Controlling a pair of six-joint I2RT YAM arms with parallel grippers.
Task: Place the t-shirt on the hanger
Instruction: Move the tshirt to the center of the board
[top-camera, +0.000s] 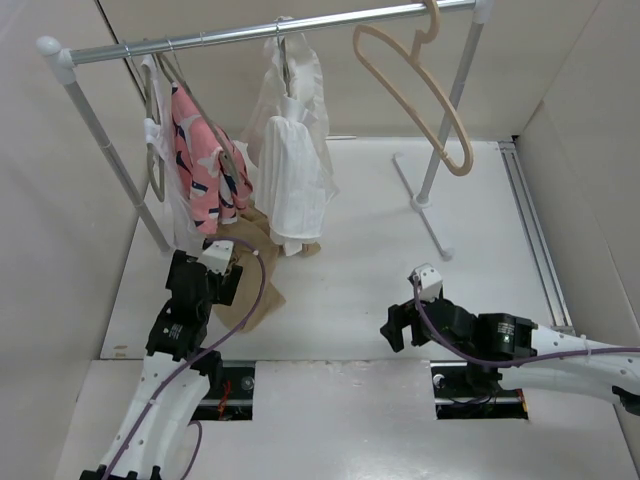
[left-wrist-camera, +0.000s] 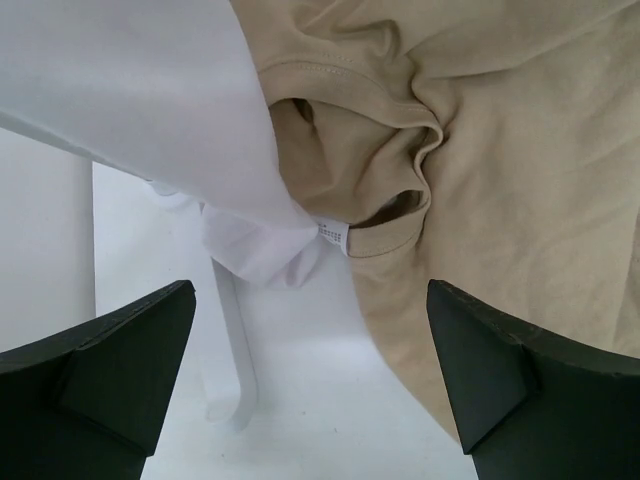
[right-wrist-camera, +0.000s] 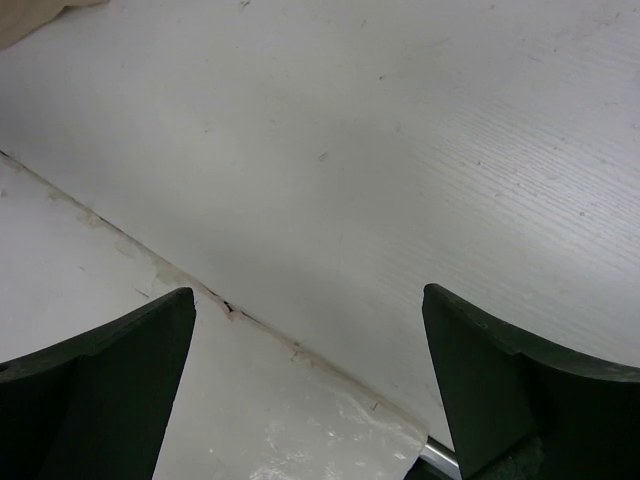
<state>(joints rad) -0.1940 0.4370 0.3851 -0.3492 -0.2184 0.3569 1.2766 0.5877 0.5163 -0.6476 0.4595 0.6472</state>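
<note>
My left gripper (left-wrist-camera: 310, 292) sits with its jaws spread wide, holding nothing, just short of the t-shirt (left-wrist-camera: 500, 200). The t-shirt lies crumpled on the table (top-camera: 350, 280) under a hanging white garment (top-camera: 295, 170). My right gripper (right-wrist-camera: 310, 295) is likewise released, over the table. The hanger (top-camera: 415, 95) hangs on the rail (top-camera: 250, 33), well apart from the t-shirt.

Robot lab booth: wht panel walls (top-camera: 50, 250) w/ garment rail (top-camera: 250, 33).

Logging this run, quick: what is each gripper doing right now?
Left gripper: open, holding nothing, pointed at the t-shirt.
Right gripper: open, holding nothing, over the table.
</note>
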